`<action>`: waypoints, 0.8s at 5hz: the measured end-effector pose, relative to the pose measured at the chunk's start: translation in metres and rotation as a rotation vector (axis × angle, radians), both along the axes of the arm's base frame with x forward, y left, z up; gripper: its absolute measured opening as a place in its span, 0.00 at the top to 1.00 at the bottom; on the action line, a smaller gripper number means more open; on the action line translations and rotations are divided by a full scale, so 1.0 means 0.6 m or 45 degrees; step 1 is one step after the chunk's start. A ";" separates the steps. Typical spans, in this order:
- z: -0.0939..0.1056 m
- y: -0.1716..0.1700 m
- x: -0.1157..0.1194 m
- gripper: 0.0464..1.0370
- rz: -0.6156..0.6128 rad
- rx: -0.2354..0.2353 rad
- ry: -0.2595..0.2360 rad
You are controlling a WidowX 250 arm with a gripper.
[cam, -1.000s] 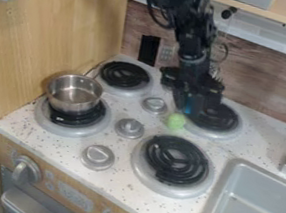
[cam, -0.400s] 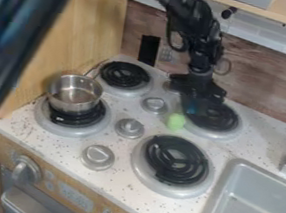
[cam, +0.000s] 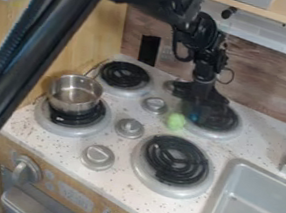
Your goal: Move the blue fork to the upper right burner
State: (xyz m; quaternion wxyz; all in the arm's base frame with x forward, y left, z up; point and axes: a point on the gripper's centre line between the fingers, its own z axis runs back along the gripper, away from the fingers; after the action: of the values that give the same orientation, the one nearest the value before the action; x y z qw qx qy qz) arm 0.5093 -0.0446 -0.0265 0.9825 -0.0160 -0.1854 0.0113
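Metal and wood on my screen.
I see a glossy metal pot (cam: 75, 99) left, a smooth metallic rim around the far right burner (cam: 214, 135), matt counter (cam: 65, 151), wood-grained backsplash (cam: 271, 79).

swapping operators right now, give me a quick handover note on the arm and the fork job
Tool: low over the upper right burner; can't tell whether it grips anything.
Fork: only a blue patch shows at the tool, likely part of it.
Nearby: green object just left of that burner.
Done: the blue patch is at the burner; placement unconfirmed.
Left: confirm the fork rests there, then clear the tool.
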 end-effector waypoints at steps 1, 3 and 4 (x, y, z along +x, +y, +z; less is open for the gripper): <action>-0.009 -0.009 -0.015 0.34 -0.029 0.008 0.001; 0.031 -0.024 -0.093 0.02 -0.109 -0.050 -0.048; 0.048 -0.023 -0.147 0.03 -0.159 -0.055 -0.021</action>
State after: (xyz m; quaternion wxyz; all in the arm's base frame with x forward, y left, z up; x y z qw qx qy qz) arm 0.4210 -0.0581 0.0021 0.9791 -0.0488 -0.1920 -0.0463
